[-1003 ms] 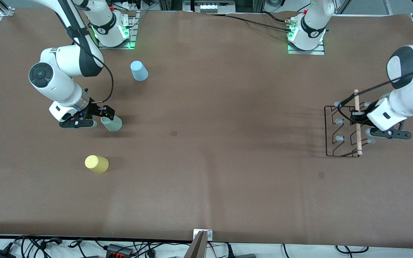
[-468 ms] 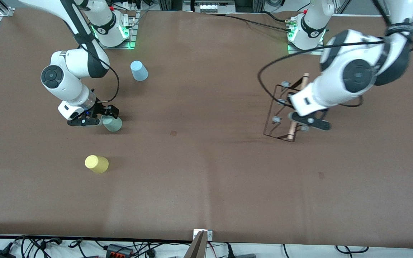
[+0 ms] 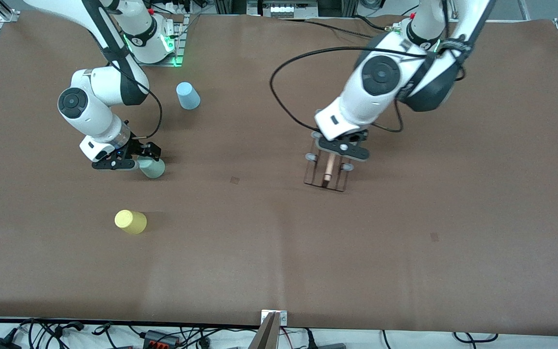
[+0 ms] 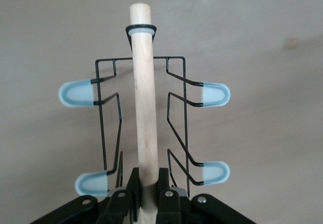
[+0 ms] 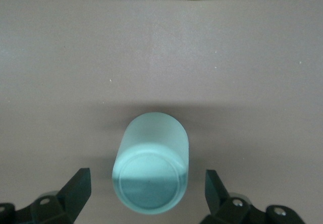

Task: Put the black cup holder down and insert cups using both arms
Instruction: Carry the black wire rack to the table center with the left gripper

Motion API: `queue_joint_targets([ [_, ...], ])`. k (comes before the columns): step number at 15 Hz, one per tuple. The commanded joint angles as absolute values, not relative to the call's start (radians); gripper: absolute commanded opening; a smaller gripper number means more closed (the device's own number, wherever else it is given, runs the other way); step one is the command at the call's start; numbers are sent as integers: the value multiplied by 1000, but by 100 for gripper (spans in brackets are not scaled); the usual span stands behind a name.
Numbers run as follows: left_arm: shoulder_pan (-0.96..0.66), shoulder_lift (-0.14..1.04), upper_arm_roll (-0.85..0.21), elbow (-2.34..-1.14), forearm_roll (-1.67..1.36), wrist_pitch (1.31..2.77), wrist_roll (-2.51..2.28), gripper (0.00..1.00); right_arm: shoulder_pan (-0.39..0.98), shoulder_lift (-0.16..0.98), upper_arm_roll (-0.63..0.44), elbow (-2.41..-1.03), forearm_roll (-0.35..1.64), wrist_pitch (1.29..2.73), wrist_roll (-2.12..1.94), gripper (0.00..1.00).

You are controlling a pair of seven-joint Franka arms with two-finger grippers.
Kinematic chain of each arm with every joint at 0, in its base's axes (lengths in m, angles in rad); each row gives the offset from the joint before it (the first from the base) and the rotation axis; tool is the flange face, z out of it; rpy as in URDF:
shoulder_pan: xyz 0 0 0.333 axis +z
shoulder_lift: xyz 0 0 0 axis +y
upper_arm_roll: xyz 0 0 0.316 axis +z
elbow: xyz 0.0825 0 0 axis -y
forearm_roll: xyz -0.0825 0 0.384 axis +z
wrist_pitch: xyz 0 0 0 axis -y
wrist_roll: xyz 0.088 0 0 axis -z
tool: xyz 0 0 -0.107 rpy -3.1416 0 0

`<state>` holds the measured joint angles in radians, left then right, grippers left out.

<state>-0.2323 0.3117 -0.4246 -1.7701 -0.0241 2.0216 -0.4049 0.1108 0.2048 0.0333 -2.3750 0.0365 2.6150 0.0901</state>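
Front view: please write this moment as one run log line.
left gripper: shut on black cup holder, above mid-table | right gripper: jaws open around mint green cup | yellow cup, light blue cup: untouched

No legible text, labels or nos. anywhere. Round black marks on the two white robot arms — too small to read. Cups & rack unmarked.

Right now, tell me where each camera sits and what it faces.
Front view: high across the table, facing both arms; shows the rack, three cups, and both grippers.
Left wrist view: on the left arm, looking along the left gripper, shut on the rack's rod.
Right wrist view: on the right arm, looking past the open right gripper at the green cup.
Shared: green cup and rack appear in front view too.
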Motion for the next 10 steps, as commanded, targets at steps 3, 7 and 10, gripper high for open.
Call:
queue_joint_targets([
  [3, -299, 409, -417, -1732, -26, 2160, -518, 1, 115, 225, 32, -2387, 51, 2661, 97, 100],
  [7, -325, 472, -420, -1732, -26, 2270, -578, 1, 117, 239, 32, -2387, 51, 2661, 97, 100],
  [10, -337, 485, -420, -1732, -26, 2298, -623, 1, 118, 244, 32, -2387, 51, 2661, 97, 100],
])
